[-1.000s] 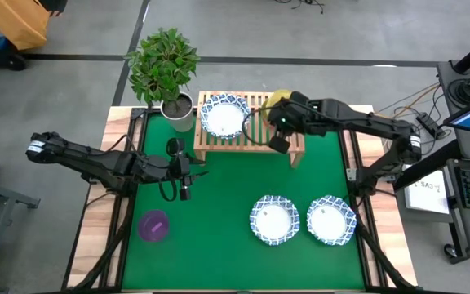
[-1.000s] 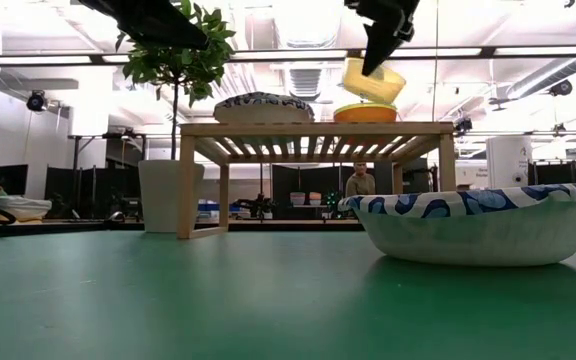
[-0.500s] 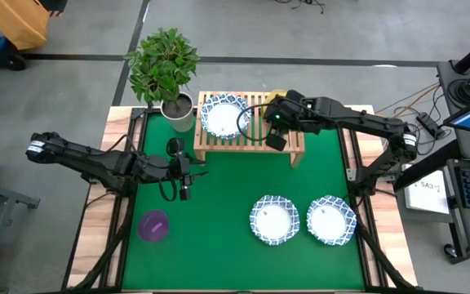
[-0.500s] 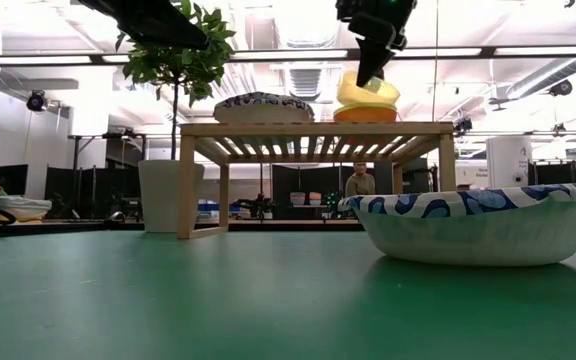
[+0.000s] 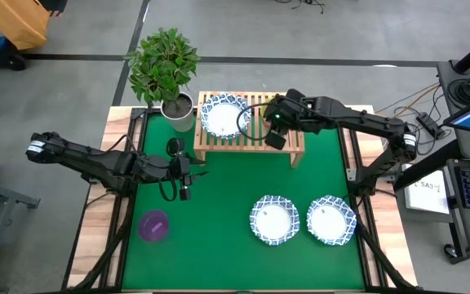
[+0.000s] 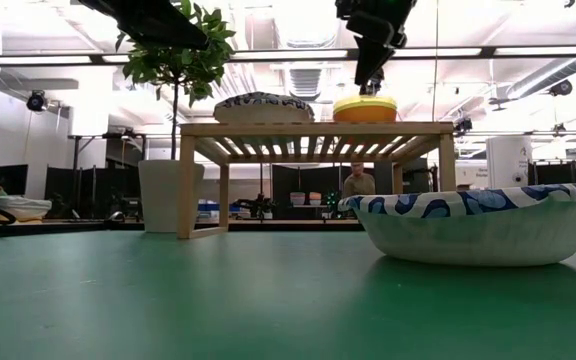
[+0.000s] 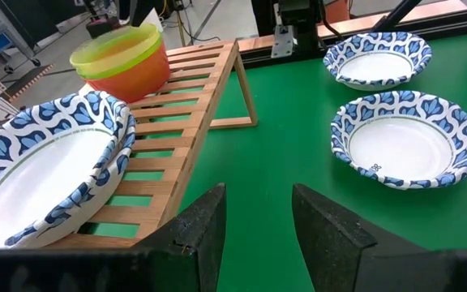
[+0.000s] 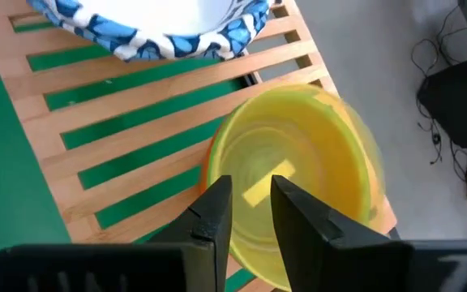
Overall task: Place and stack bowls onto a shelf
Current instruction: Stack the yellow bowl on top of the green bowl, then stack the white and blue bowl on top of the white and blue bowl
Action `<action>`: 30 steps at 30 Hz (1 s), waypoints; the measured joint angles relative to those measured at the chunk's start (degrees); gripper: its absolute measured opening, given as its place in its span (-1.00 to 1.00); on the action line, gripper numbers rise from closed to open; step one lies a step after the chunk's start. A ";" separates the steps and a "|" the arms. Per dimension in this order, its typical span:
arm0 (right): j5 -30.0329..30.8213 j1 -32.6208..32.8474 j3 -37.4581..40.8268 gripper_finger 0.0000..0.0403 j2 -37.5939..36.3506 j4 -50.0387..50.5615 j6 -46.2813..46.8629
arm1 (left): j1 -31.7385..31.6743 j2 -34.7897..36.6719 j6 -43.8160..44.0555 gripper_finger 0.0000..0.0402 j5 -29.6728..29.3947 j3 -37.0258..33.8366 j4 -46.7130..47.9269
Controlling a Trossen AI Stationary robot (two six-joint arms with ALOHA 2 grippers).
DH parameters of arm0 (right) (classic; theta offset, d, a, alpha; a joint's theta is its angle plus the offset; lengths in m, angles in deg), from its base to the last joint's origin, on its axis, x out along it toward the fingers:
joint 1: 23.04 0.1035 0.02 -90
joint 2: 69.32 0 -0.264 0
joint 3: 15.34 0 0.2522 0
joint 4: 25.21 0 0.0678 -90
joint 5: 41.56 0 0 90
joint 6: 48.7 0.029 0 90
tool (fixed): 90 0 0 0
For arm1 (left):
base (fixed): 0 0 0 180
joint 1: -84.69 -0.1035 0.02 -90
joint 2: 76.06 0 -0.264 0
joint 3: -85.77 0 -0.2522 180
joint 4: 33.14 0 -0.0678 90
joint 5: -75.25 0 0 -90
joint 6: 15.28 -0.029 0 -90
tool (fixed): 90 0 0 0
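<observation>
The shelf [image 5: 255, 145] stands at the table's far edge. Two stacked white bowls [image 7: 39, 162] rest on its left part. On its right part the yellow-green bowl [image 7: 116, 50] sits level, nested in the red bowl [image 7: 128, 81]. My right gripper [image 8: 252, 199] hangs just above the yellow-green bowl's [image 8: 298, 186] rim, fingers pointing down, a narrow gap between them. In the low view its tips [image 6: 365, 88] end right above the bowl [image 6: 365, 103]. My left gripper [image 7: 258, 219] hovers open in front of the shelf's left end [image 5: 194, 170].
Two more white bowls [image 5: 274, 219] [image 5: 330, 219] lie on the green mat near the front right. The purple bowl [image 5: 153, 224] sits front left. A potted plant [image 5: 178, 110] stands beside the shelf's left end. The mat's middle is bare.
My right gripper moved a little toward the table's left and down over the shelf's right part. The yellow-green bowl, which hung tilted below the fingers a second ago, came down and now sits level inside the red bowl.
</observation>
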 joint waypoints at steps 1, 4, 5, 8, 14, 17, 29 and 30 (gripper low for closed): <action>0.00 0.00 -0.10 -0.61 -0.20 -0.02 0.46 | 0.01 0.00 0.00 -0.38 0.00 0.00 0.00; -0.01 0.52 -0.20 -0.61 -0.97 -0.58 2.68 | 0.01 0.00 0.00 -0.38 0.00 0.00 0.02; 0.00 0.83 -0.18 -0.61 -1.37 -0.51 2.96 | 0.01 0.00 0.00 -0.38 0.00 0.00 0.02; -0.04 2.59 0.53 -0.61 -2.93 -0.70 4.43 | 0.01 0.00 0.00 -0.38 0.00 0.00 0.04; -0.20 9.64 5.39 -0.61 -7.46 -3.99 8.02 | 0.01 0.00 0.48 -0.38 0.02 -0.11 0.31; -0.09 14.38 9.35 -0.61 -10.03 -7.94 9.39 | 0.01 0.00 1.55 -0.38 0.02 -0.11 0.31; -0.53 29.51 32.69 -0.61 -19.60 -33.20 10.51 | 0.01 0.00 6.77 -0.38 0.02 -0.11 0.18; -1.05 30.01 34.34 -0.61 -19.89 -33.85 11.16 | -0.01 0.00 6.82 -0.38 0.02 -0.11 0.20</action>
